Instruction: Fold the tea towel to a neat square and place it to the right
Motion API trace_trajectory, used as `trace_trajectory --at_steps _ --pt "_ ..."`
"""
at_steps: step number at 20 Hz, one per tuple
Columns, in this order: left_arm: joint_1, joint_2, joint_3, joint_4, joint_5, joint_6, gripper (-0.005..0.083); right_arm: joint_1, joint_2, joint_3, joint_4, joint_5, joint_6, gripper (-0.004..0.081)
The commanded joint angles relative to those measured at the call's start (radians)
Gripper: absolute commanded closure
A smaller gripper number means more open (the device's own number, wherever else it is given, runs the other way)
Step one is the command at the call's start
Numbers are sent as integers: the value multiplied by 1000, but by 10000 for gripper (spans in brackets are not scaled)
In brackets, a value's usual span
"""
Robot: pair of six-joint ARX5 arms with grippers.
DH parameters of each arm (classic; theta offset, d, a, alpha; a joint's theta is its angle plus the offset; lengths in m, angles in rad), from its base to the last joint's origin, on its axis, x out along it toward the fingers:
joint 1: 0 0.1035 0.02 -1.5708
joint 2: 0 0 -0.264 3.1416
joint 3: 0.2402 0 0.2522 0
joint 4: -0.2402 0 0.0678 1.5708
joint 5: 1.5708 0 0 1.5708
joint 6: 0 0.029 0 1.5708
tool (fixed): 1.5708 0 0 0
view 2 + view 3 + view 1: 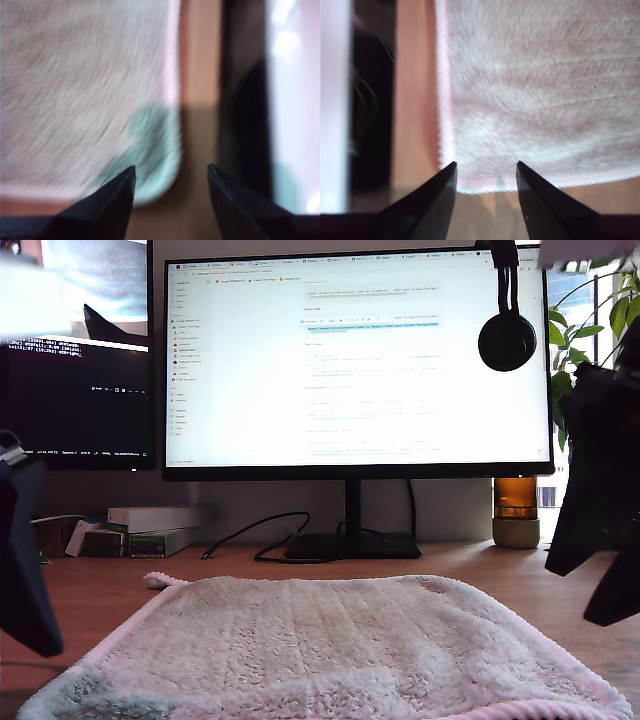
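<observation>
Wooden desk [90,590], big monitor [350,360] behind, headphones [507,338] hung on its top edge. Towel [330,650] spread flat on desk before monitor, unfolded. My first gripper [171,172] jaws spread, empty, over towel corner. My second gripper [486,167] jaws spread, empty, over another corner. Both wrist views blurred.

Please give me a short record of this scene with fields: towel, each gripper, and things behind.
tea towel: spread flat on the wooden desk, not yet folded
my first gripper: open, near the towel's greenish corner, exterior view's left
my second gripper: open, near another towel corner, exterior view's right
behind: monitor, headphones
</observation>
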Motion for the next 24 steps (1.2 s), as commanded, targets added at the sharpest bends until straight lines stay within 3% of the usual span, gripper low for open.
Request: trace_trajectory --at_steps 1,5,9,11,15,24 --pt "3 35 2 8 -34 76 360 6 8 -20 34 8 -9 428" --pt "27 119 0 85 -33 201 364 6 8 -20 65 8 3 428" --pt "32 179 0 115 -30 206 411 6 8 -20 67 8 7 428" --pt "32 187 0 110 -18 227 505 6 8 -20 68 8 7 428" --pt "31 185 0 91 -31 230 783 11 8 -20 67 3 7 428" --pt "31 169 97 -29 -21 226 798 34 11 -20 91 -29 41 424"
